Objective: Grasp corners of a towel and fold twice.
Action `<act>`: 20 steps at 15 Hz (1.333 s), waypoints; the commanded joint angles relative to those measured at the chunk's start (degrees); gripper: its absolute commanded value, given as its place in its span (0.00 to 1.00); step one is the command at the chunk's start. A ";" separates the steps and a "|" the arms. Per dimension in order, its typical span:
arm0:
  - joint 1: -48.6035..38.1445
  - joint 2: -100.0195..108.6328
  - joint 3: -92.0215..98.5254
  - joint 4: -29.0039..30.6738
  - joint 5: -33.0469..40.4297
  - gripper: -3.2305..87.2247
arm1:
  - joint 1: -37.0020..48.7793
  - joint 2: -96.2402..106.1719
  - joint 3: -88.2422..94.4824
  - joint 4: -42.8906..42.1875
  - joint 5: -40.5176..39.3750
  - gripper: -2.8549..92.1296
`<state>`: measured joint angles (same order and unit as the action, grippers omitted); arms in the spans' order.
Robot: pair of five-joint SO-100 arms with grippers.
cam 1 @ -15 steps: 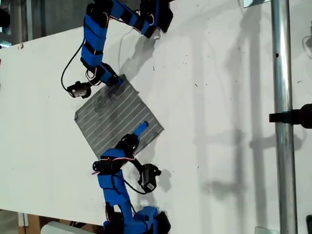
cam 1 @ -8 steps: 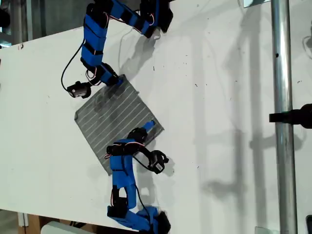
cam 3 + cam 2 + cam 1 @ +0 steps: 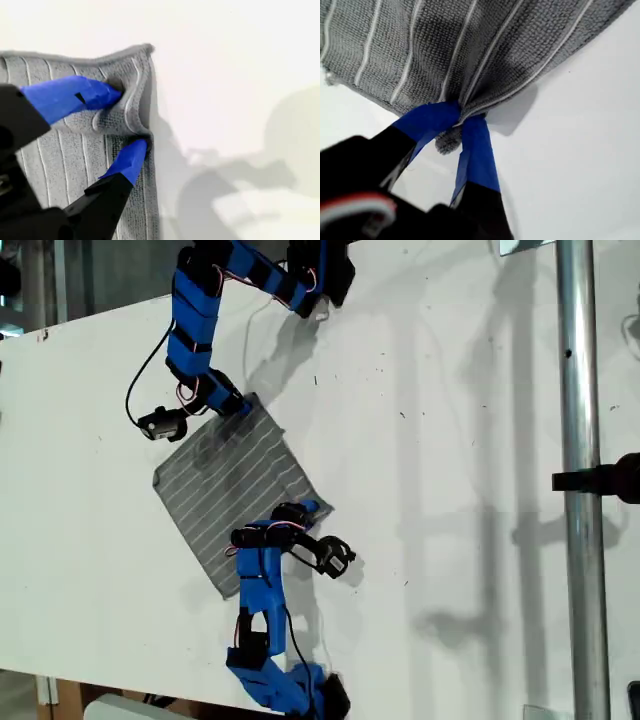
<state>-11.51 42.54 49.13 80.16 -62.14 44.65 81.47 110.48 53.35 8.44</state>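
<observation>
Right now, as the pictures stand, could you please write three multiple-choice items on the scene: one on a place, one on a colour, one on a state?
1. In the exterior view, where does the towel lie relative to the metal pole?
A) toward the exterior view's left of it
B) toward the exterior view's right of it
C) draped over it

2. What colour are the towel's stripes?
A) red
B) white
C) black

3. How is my first hand?
A) open, above bare table
B) shut on nothing
C) shut on the towel

Answers:
1. A, the cloth lies flat well apart from the pole.
2. B, thin white lines cross the grey fabric.
3. C, its blue fingers pinch a bunched corner.
</observation>
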 commanded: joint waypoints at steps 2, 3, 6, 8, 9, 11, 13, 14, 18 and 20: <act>0.79 -0.18 -1.05 4.31 -1.41 0.00 | -0.35 2.29 0.26 -0.53 -0.62 0.03; 0.97 -0.18 -0.97 4.66 -1.41 0.00 | -0.26 2.37 0.35 -0.62 -0.70 0.03; 2.46 2.29 -0.97 5.10 -1.58 0.00 | -0.35 4.57 1.67 -0.44 0.00 0.03; 3.96 6.59 -0.62 5.80 -1.41 0.00 | -3.08 10.55 4.48 1.05 3.43 0.03; 4.83 8.70 -0.44 6.50 -1.23 0.00 | -5.19 14.24 5.27 3.43 5.71 0.03; 7.38 12.57 0.35 9.84 -1.58 0.00 | -11.51 24.70 7.12 9.14 11.87 0.03; 11.07 16.35 2.11 12.48 -2.55 0.00 | -21.88 34.45 7.91 14.06 20.30 0.03; 13.27 17.49 2.90 14.06 -3.25 0.00 | -27.86 37.79 8.79 15.21 25.31 0.03; 24.26 21.36 6.59 14.33 -11.34 0.00 | -51.50 45.26 16.52 12.04 45.00 0.03; 28.92 21.27 6.50 13.54 -15.47 0.00 | -60.73 45.26 18.19 9.67 51.42 0.03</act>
<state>13.71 59.85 56.07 93.87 -75.32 -10.55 124.72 128.94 63.72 56.51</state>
